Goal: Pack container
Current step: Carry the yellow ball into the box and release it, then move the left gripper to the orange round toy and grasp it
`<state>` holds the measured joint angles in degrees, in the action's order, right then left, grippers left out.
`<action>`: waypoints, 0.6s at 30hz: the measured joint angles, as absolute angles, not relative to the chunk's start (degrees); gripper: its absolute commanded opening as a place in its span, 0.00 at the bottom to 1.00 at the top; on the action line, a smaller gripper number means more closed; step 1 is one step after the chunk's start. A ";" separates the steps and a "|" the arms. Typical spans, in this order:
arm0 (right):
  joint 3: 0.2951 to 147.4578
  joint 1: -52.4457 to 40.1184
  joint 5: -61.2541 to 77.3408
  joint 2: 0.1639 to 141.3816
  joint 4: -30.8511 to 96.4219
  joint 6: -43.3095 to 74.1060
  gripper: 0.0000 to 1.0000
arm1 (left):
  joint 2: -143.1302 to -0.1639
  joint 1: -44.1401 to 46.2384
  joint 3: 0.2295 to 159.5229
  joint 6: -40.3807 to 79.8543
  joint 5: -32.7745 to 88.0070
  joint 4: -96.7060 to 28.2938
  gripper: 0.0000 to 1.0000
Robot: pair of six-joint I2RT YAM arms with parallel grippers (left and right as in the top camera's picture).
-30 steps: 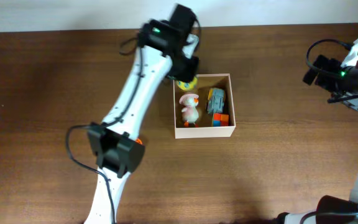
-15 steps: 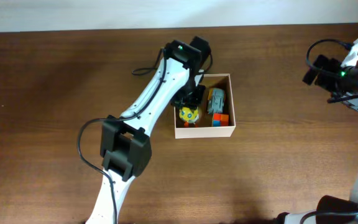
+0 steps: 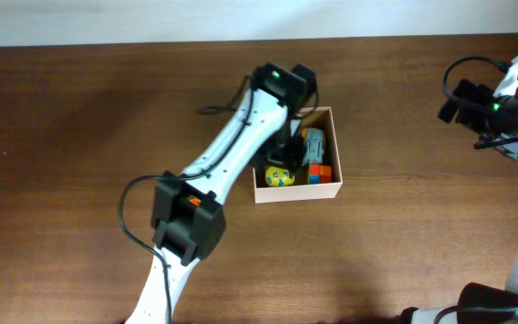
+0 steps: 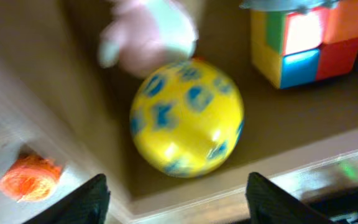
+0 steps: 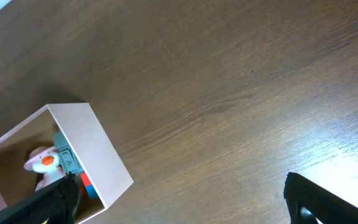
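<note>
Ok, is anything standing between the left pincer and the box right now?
Nothing visible. The left pincer hangs open directly over the open top of the box, with the yellow ball lying inside below it, next to a pink toy and a coloured cube.

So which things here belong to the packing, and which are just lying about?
Job: container; yellow ball, pink toy, colour cube and grey toy inside it; left tool above them.
Lying about: orange lump on the table beside the container; right tool, off to the side.
</note>
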<state>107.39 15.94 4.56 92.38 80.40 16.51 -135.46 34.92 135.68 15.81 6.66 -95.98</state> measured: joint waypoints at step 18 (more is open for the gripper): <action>107.39 15.94 4.56 92.38 80.38 16.53 0.99 | -118.15 16.80 142.37 13.04 5.48 -96.53 0.77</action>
